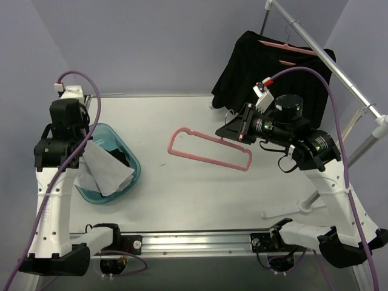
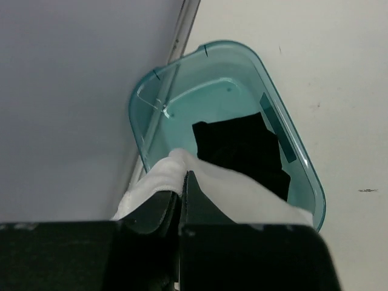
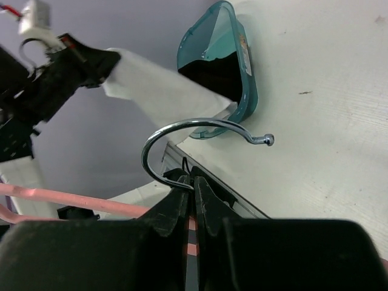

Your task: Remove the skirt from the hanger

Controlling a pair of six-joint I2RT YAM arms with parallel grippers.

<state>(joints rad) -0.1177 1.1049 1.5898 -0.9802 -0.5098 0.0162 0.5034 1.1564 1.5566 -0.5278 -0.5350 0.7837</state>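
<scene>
The white skirt (image 1: 106,170) hangs from my left gripper (image 1: 85,145) over the teal bin (image 1: 134,163). In the left wrist view the jaws of the left gripper (image 2: 182,182) are shut on a fold of the skirt (image 2: 242,188). The bare pink hanger (image 1: 209,148) is held high over the table's middle, free of the skirt. My right gripper (image 1: 233,128) is shut on it at the base of its metal hook (image 3: 200,127). In the right wrist view the right gripper (image 3: 194,182) pinches the hanger and the skirt (image 3: 163,91) shows beyond it.
A black cloth (image 2: 242,145) lies inside the teal bin (image 2: 291,139). A black garment (image 1: 267,66) hangs on another pink hanger from the metal rack (image 1: 339,70) at the back right. A white strip (image 1: 291,209) lies on the table near the right arm's base.
</scene>
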